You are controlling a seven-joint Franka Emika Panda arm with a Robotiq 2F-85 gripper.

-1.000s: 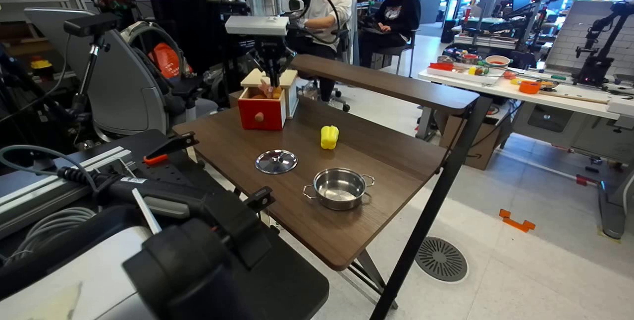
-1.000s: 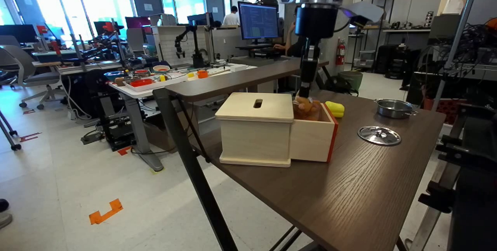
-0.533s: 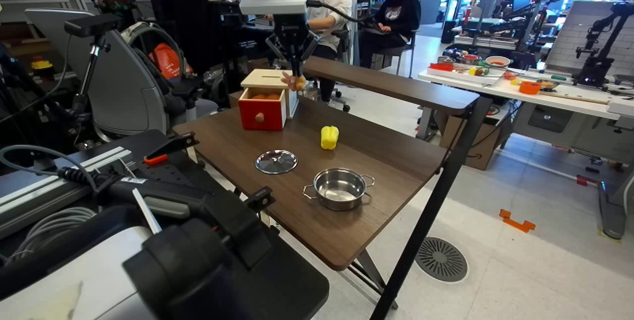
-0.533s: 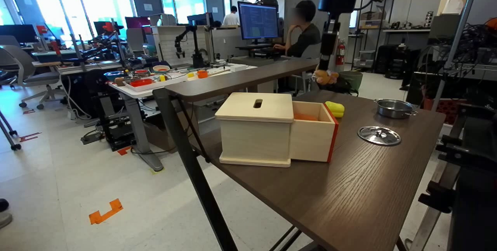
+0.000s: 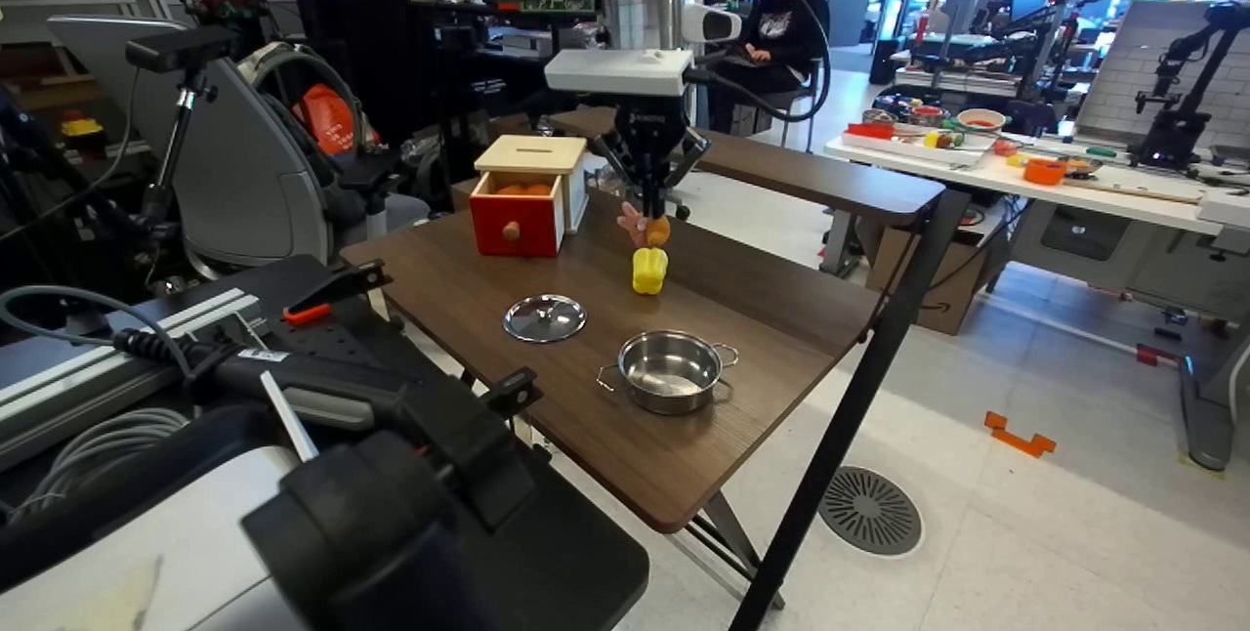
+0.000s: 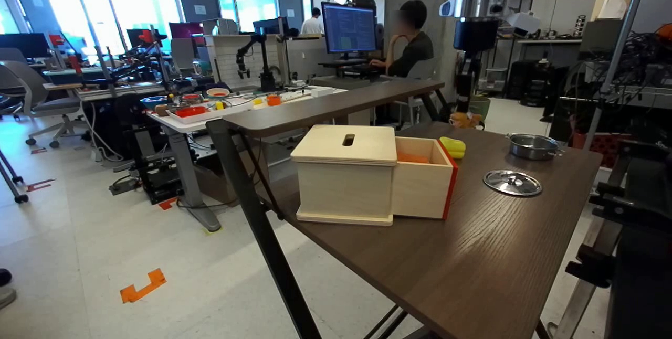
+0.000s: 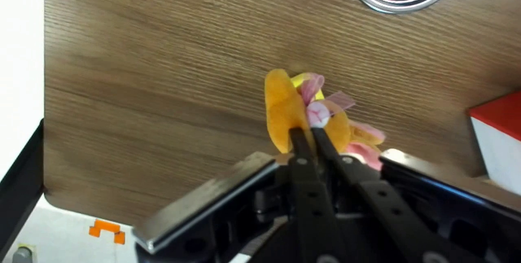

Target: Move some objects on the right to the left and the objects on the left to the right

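An orange plush toy with pink parts is pinched between the fingertips of my gripper. It hangs in the air over the table and also shows in the wrist view. A yellow bell pepper lies on the table, just below the toy in that exterior view. In the wrist view the toy mostly hides the pepper. A wooden box has its red-fronted drawer pulled out. Something orange lies inside the drawer. A steel pot stands open and its lid lies beside it.
A raised brown shelf runs along one long edge of the brown table. A black bench with cables and clamps is along the opposite side. The lid's rim and the red drawer show in the wrist view.
The gripper lifted the plush toy up out of the drawer, carried it away from the box, then lowered it over the table near the yellow pepper. The box, pot, lid and pepper stayed put.
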